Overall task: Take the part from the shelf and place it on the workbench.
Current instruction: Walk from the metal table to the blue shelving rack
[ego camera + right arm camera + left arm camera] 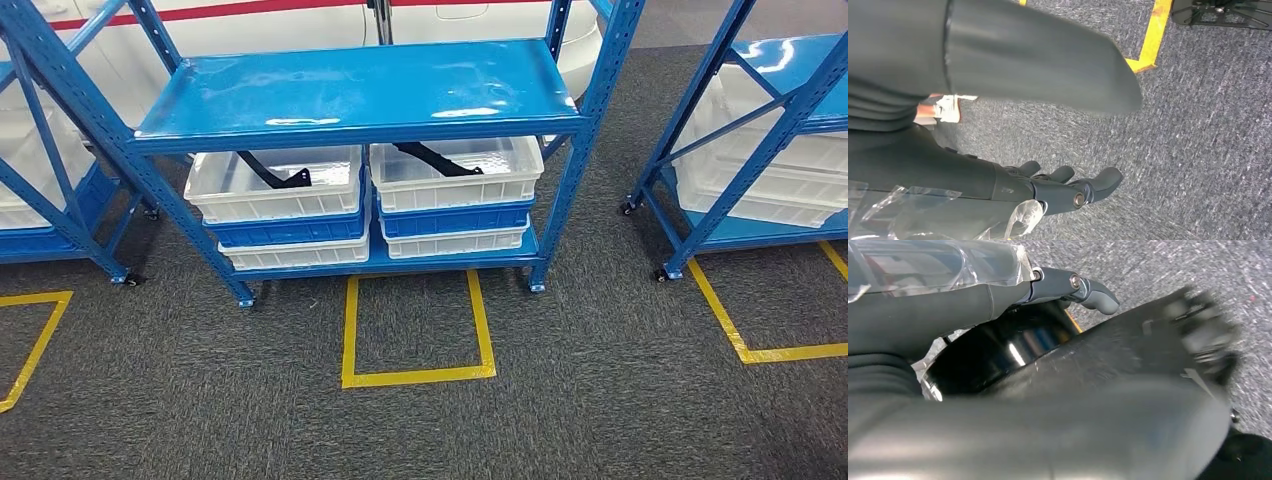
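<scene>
Two unlabelled crates, black parts

Both black parts half hidden under shelf board

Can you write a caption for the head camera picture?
Blue shelf holding white bins, each with a black part inside, above yellow floor tape.

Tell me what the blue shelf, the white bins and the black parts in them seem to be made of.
Blue shelf: likely painted sheet steel, glossy; it mirrors the lights, and the uprights are punched with holes. White bins: probably moulded plastic, slightly translucent, with ribbed rims. Black parts: matte black, thin and curved; plastic or coated metal, the look leaves it open.
</scene>
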Controlling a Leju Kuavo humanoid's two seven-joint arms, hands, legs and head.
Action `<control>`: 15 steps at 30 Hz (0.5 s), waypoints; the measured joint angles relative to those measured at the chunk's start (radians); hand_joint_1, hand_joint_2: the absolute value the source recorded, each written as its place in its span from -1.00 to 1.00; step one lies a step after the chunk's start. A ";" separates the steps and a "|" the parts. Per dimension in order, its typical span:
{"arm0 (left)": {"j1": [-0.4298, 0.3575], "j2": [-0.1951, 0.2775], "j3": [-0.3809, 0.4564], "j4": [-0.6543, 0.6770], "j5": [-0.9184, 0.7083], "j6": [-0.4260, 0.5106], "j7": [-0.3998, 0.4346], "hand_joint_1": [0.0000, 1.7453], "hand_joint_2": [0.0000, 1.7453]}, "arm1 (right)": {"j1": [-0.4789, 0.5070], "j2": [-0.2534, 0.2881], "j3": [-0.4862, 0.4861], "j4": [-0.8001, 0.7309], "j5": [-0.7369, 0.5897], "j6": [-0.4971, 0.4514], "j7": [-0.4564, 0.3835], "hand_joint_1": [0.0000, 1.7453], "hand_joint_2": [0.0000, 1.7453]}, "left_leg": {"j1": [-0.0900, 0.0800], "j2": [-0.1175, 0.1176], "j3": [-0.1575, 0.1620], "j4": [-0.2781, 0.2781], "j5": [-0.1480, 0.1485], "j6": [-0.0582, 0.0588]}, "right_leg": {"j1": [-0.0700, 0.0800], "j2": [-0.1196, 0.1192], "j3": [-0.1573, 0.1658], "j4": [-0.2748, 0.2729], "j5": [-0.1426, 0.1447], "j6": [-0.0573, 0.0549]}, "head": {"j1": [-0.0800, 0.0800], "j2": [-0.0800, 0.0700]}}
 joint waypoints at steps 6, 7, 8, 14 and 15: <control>0.011 0.011 -0.010 0.000 0.007 0.001 0.026 -1.00 1.00 | 0.002 0.006 0.004 0.000 0.011 -0.025 0.032 -1.00 1.00 | 0.001 -0.001 0.079 -0.161 0.098 0.006 | 0.002 0.004 0.003 0.002 -0.001 0.006 | -0.001 0.000; 0.017 0.015 -0.017 0.000 0.016 0.001 0.030 -1.00 1.00 | 0.002 0.008 0.003 -0.001 0.019 -0.028 0.041 -1.00 1.00 | 0.000 -0.001 0.100 -0.208 0.113 0.010 | 0.004 0.004 0.004 0.002 -0.001 0.010 | 0.000 0.000; 0.024 0.018 -0.026 0.000 0.031 0.001 0.033 -1.00 1.00 | 0.003 0.009 -0.001 -0.003 0.027 -0.029 0.046 -1.00 1.00 | -0.003 -0.002 0.108 -0.230 0.117 0.015 | 0.006 0.005 0.004 0.002 -0.002 0.016 | 0.001 0.000; 0.049 0.043 -0.094 -0.009 0.182 0.001 0.036 -1.00 1.00 | 0.025 0.014 -0.048 -0.008 0.074 0.000 0.034 -1.00 1.00 | -0.003 0.000 0.107 -0.247 0.133 0.053 | -0.001 0.002 -0.055 0.136 -0.087 0.046 | 0.005 0.000; 0.049 0.047 -0.107 -0.013 0.210 0.000 0.036 -1.00 1.00 | 0.033 0.016 -0.058 -0.008 0.082 0.005 0.031 -1.00 1.00 | -0.004 0.001 0.106 -0.246 0.133 0.055 | -0.001 0.002 -0.088 0.209 -0.121 0.048 | 0.006 0.000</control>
